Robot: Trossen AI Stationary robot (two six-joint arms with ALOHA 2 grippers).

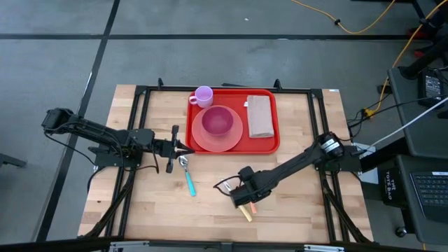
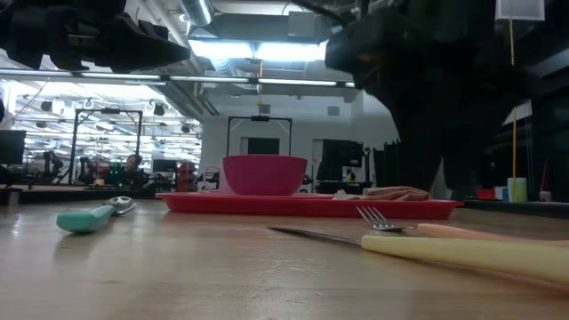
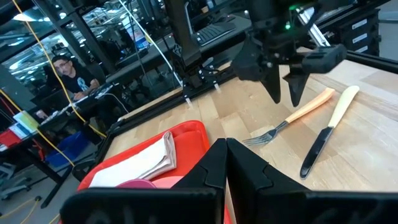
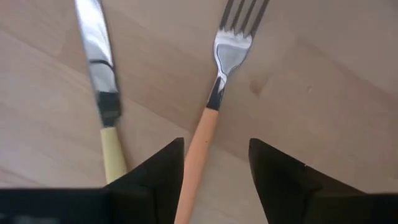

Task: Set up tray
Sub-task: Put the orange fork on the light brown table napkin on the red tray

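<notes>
We see the tray (image 1: 269,144) at the far middle of the tabletop (image 1: 294,210), already carrying a pink plate (image 1: 199,140) with a bowl (image 1: 218,121) on it, a cup (image 1: 204,96) at its far left corner and a folded napkin (image 1: 260,116) on its right side. The cutlery is all off the tray: a teal-handled spoon (image 1: 187,175) lies near its left front corner, and a fork (image 4: 214,93) and knife (image 4: 102,81) lie side by side further toward the front.

The right end effector (image 4: 214,165) hangs just over the fork, fingers spread apart and straddling the orange handle, not closed on it yet. The left end effector (image 1: 175,148) sits beside the spoon near the tray's left edge; in its wrist view the fingers look pressed together with nothing between them.

Risks as we judge them: the fork handle runs at a slant between the fingers, so closing may pinch it off-centre and let it swivel or slip. The knife is near, so one finger could nudge or drag it. A flat thin handle on wood is hard to get under; pressing down too far could scrape the tabletop. Carrying the fork across, it could clip the plate or bowl.
</notes>
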